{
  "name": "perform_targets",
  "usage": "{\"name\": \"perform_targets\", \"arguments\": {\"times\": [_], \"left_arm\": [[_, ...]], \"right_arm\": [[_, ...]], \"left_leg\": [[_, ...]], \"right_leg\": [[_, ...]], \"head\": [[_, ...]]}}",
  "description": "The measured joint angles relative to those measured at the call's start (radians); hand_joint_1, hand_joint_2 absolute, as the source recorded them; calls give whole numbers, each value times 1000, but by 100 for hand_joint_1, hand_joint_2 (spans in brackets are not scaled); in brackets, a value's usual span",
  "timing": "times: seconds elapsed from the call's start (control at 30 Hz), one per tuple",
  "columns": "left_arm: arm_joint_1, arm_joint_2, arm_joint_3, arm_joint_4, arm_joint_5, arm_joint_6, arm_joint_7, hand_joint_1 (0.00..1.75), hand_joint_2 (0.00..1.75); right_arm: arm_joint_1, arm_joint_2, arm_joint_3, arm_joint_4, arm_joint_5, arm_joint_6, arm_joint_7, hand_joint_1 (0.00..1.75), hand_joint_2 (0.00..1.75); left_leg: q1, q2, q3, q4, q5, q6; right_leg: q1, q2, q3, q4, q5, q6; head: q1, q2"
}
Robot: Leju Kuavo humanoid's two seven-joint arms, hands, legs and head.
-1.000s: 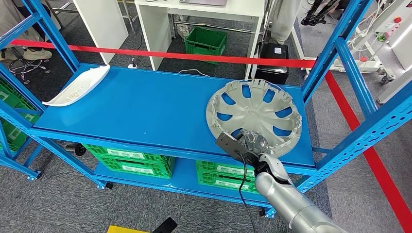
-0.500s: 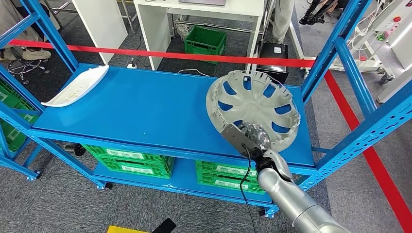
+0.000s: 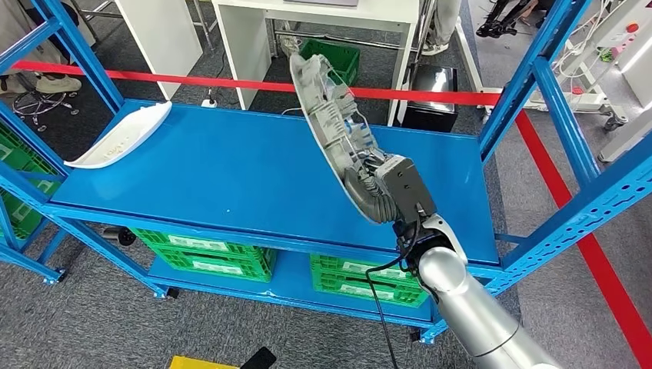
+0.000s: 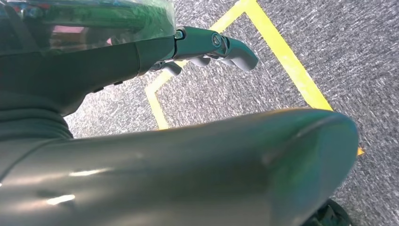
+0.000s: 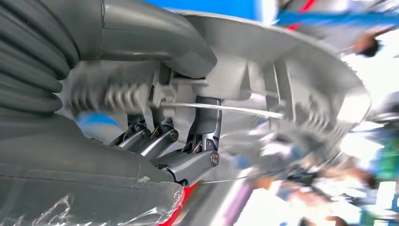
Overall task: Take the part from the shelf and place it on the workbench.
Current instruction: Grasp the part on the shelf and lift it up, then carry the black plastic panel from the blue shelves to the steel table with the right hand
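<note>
The part is a silver wheel cover (image 3: 330,115), raised off the blue shelf (image 3: 231,177) and tipped almost on edge, with its ribbed inner side facing right. My right hand (image 3: 369,188) grips its lower rim above the shelf's right half. In the right wrist view the thumb lies over the rim of the wheel cover (image 5: 291,61) and the dark fingers (image 5: 188,160) clamp it from the other side; that picture is blurred. My left hand (image 4: 211,47) hangs over grey carpet with its fingers stretched out and nothing in them.
A white curved panel (image 3: 123,137) lies at the shelf's far left corner. Blue uprights (image 3: 530,84) frame the shelf on the right, another stands at the left. Green crates (image 3: 207,257) sit on the lower level. Red tape and a white desk lie beyond.
The wheel cover lay nearly flat on the shelf's right side; my right hand has lifted it and swung it up onto its edge, moving up and left.
</note>
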Motion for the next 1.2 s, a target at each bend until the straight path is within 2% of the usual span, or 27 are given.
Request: {"name": "perform_targets", "arguments": {"times": [0.53, 0.8, 1.03, 1.2], "left_arm": [[0, 4, 0, 0, 18, 6, -25, 0, 175], [0, 4, 0, 0, 18, 7, -28, 0, 175], [3, 3, 0, 2, 26, 9, -82, 0, 175], [3, 1, 2, 10, 32, 9, -91, 0, 175]], "right_arm": [[-3, -40, 45, -335, -52, 66, -56, 175, 175], [-3, -58, 76, -407, -60, 75, -62, 175, 175], [-3, -69, 106, -459, -129, 151, -108, 175, 175], [-3, -72, 136, -496, -167, 200, -132, 175, 175]], "left_leg": [[0, 0, -3, 0, 0, 0], [0, 0, -3, -1, 0, 0], [0, 0, -3, -1, 0, 0], [0, 0, -3, -1, 0, 0]], "right_leg": [[0, 0, -3, 0, 0, 0], [0, 0, -3, 0, 0, 0], [0, 0, -3, 0, 0, 0], [0, 0, -3, 0, 0, 0]], "head": [[0, 0], [0, 0], [0, 0], [0, 0]]}}
